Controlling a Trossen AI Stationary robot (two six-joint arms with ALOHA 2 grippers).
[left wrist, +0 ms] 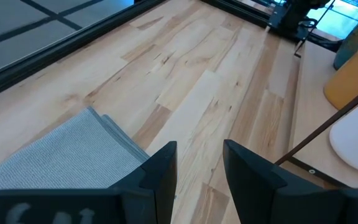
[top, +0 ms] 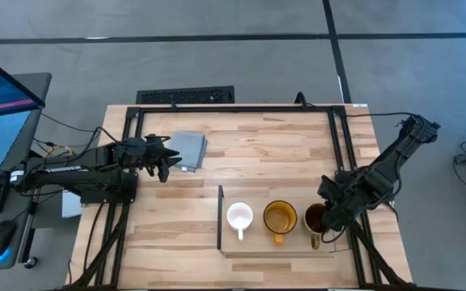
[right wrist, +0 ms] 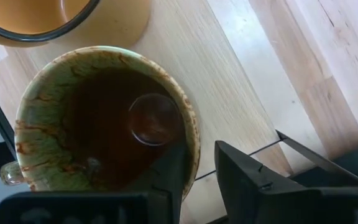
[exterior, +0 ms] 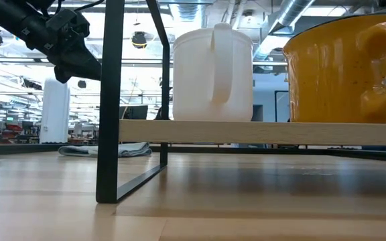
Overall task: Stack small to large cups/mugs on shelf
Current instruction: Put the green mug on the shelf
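Left arm: lies across the left part of the desk, its base off the left edge.
Left gripper [top: 162,164]: hangs over the desk just left of the cloth, toward the far-left area; fingers [left wrist: 160,171] spread with a gap between them, pinching nothing.
Cloth [top: 187,149]: grey-blue, folded, flat on the desk in the far half, left of centre; the left wrist view shows its corner beside the open fingers.
Shelf [top: 253,242]: light-wood board along the near edge of the desk, right of centre, with a thin dark upright panel on its left short edge; the low view shows the board raised off the desk on a dark frame.
White mug [top: 239,217]: upright at the left end of the shelf, just beside the panel, handle toward the near edge.
Yellow mug [top: 280,217]: upright in the middle of the shelf, near the white mug but apart from it, handle toward the near edge.
Brown-inside mug [top: 315,218]: upright at the right end of the shelf, close beside the yellow mug; greenish-brown wall, dark brown inside.
Right gripper [top: 336,217]: at that mug's right rim; one finger [right wrist: 173,168] inside the mug, the other outside, straddling the wall; whether they press it cannot be told.
Right arm: reaches in from the desk's right edge.
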